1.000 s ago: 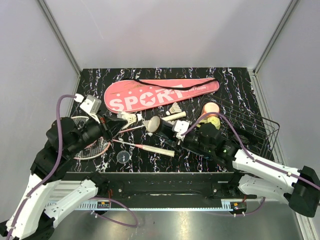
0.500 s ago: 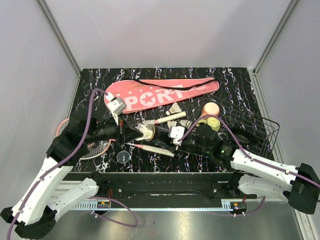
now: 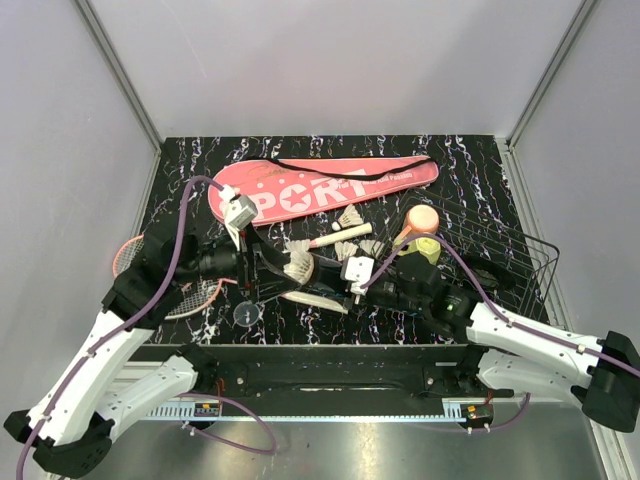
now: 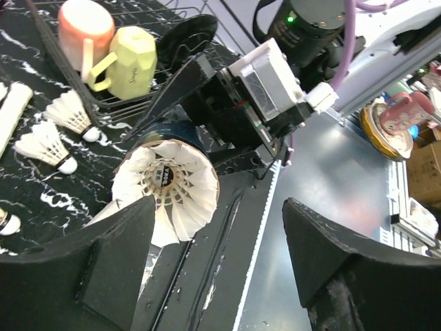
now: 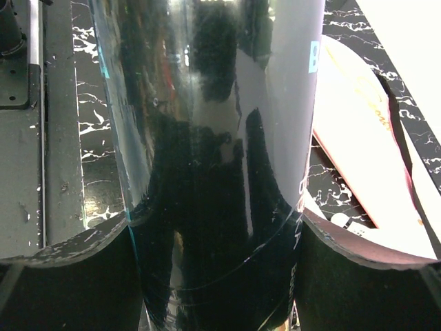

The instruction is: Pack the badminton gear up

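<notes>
Item: white feather shuttlecock (image 4: 165, 189), skirt outward, seated in mouth of long glossy black tube (image 5: 213, 158). Right hand (image 5: 217, 234) clamped round tube. Left hand (image 4: 219, 214) wide, straddling shuttlecock. Advice: tube steady, push along axis, spare feathers

Even bright light, soft shadows, streaky glare on black tube (image 5: 207, 103), right wrist view corner overexposed

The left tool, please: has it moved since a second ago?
Yes. The left tool has shifted right toward the tube; its wrist now hides the S on the pink SPORT cover.
</notes>
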You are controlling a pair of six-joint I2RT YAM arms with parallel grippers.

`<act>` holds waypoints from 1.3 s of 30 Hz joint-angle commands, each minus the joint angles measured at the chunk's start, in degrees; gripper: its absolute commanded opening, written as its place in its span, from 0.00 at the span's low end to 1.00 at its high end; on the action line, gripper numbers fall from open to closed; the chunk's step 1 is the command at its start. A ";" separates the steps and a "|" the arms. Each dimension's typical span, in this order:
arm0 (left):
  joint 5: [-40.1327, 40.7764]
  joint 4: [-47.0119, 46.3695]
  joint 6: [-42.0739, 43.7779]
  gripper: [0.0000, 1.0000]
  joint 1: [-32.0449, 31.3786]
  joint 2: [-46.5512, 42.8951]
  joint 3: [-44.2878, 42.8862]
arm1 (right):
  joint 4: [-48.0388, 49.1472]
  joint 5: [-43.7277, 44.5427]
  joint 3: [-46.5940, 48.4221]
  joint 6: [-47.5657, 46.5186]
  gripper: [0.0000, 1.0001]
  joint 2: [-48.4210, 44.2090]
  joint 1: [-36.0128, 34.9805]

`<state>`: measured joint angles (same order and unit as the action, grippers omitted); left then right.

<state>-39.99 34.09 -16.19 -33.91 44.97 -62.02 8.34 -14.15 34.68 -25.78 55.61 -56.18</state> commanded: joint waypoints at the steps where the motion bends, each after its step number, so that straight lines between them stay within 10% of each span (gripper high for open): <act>1: -5.36 -9.71 -3.67 0.79 -0.01 0.38 2.86 | 3.08 -0.08 -1.54 3.28 0.43 -2.35 -0.77; 11: -8.62 -22.66 -13.34 0.83 -2.56 6.79 9.55 | 4.40 -0.52 -1.10 4.16 0.43 -1.39 -1.03; 15: -7.57 -21.79 -11.86 0.99 -3.35 6.11 9.20 | 4.50 0.26 -1.19 4.16 0.42 -0.86 -1.30; 25: 0.79 -4.39 -1.48 0.98 -3.18 2.14 -1.26 | 2.74 4.40 -2.07 3.98 0.42 -2.27 -1.21; 39: -2.21 -11.76 -5.09 0.99 -12.92 14.27 -0.38 | 3.00 4.75 0.04 3.90 0.41 0.46 -2.35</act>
<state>-43.22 27.14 -20.99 -42.44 59.02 -61.41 8.16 -7.57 33.54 -25.71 55.31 -57.32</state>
